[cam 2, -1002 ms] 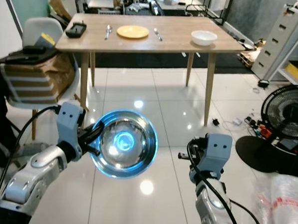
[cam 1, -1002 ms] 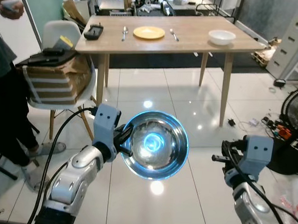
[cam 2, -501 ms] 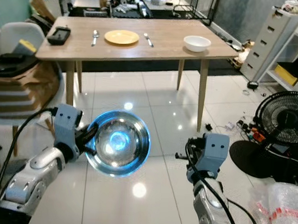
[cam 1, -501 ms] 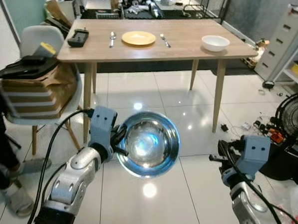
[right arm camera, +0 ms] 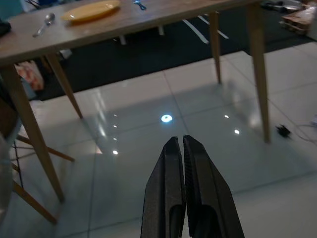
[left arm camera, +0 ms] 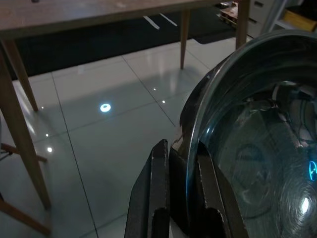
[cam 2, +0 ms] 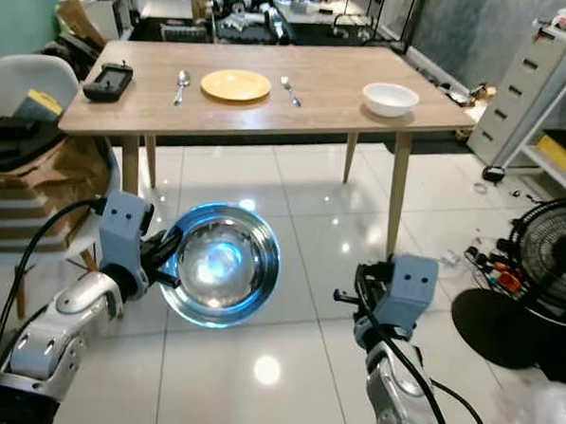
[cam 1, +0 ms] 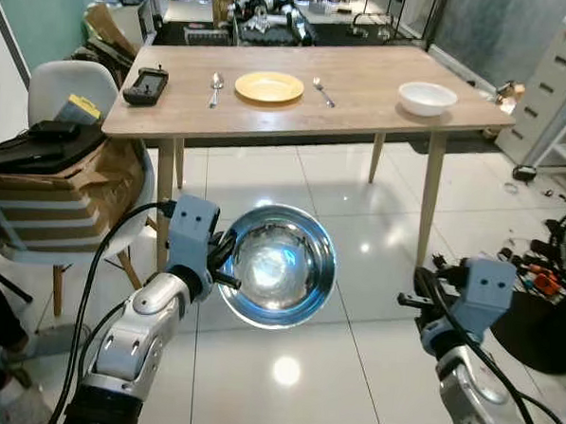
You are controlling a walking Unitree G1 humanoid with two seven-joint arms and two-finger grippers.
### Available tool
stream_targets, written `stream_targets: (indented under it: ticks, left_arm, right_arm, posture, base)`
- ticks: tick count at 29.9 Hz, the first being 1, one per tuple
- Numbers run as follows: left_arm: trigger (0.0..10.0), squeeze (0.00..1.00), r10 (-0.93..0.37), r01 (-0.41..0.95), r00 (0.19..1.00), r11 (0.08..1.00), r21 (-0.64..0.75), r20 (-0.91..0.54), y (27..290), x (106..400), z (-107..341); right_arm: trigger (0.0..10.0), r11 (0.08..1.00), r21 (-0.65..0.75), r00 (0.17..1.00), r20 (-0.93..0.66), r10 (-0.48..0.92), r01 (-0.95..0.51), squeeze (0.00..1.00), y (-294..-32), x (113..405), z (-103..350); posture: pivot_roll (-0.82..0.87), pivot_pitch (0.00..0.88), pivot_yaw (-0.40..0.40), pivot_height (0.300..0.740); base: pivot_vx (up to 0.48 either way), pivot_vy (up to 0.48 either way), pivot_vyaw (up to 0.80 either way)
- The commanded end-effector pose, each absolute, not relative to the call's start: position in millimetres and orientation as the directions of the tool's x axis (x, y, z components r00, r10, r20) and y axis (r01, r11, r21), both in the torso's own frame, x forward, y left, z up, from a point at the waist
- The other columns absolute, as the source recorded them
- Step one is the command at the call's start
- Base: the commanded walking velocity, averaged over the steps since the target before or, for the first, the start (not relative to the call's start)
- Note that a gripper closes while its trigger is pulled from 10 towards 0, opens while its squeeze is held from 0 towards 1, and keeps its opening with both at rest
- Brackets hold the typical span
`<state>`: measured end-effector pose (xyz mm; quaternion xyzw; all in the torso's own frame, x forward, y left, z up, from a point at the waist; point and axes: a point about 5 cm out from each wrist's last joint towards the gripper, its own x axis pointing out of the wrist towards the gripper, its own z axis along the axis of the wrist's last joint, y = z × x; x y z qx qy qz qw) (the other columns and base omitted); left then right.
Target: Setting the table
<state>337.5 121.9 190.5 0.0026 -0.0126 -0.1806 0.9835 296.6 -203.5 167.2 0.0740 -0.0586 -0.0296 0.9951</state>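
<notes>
My left gripper [cam 1: 225, 264] is shut on the rim of a shiny steel bowl [cam 1: 278, 265], held tilted in front of me over the floor; the wrist view shows the fingers [left arm camera: 159, 193] pinching the bowl's rim [left arm camera: 218, 99]. My right gripper [right arm camera: 179, 163] is shut and holds nothing, low at my right [cam 1: 413, 300]. Ahead stands the wooden table [cam 1: 365, 93] with a yellow plate [cam 1: 270, 86], a spoon [cam 1: 217, 81] left of it, a fork [cam 1: 323, 91] right of it, and a white bowl [cam 1: 427, 97] near its right end.
A black device [cam 1: 145, 83] lies on the table's left end. A white chair [cam 1: 52, 86] piled with a cardboard box [cam 1: 65, 196] and dark items stands at left. Drawers [cam 1: 560, 84], cables and a black fan base [cam 1: 553, 321] sit at right. Glossy tiled floor lies between me and the table.
The whole view has shifted as the camera moved; the table now looks nearer and more centred. The left gripper still holds the bowl the same way. The person at left is still partly in view.
</notes>
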Motion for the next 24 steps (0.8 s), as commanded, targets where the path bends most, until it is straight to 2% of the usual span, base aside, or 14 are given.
stream_targets:
  ticks: [1, 18, 24]
  left_arm:
    - [10.0, 0.00, -0.368, 0.368, 0.929, 0.930, 0.005, 0.030, 118.8, 336.6, 190.9]
    - [10.0, 0.00, -0.364, 0.364, 0.931, 0.932, 0.005, 0.025, 120.1, 336.9, 191.5]
    - [10.0, 0.00, -0.364, 0.365, 0.931, 0.931, 0.001, 0.026, 120.5, 336.3, 191.6]
  right_arm:
    - [10.0, 0.982, 0.176, 0.993, 0.084, -0.084, 0.069, 0.00, -206.9, 294.6, 161.3]
    - [10.0, 0.976, 0.204, 0.993, 0.078, -0.087, 0.070, 0.00, -206.4, 294.4, 160.7]
    - [10.0, 0.974, 0.213, 0.993, 0.074, -0.090, 0.073, 0.00, -206.8, 294.6, 160.6]
  posture:
    - [0.01, 0.113, 0.091, 0.740]
    - [0.02, 0.119, 0.095, 0.740]
    - [0.02, 0.121, 0.094, 0.740]
  base:
    - [0.472, 0.000, 0.00]
    - [0.471, 0.000, 0.00]
    - [0.469, 0.000, -0.66]
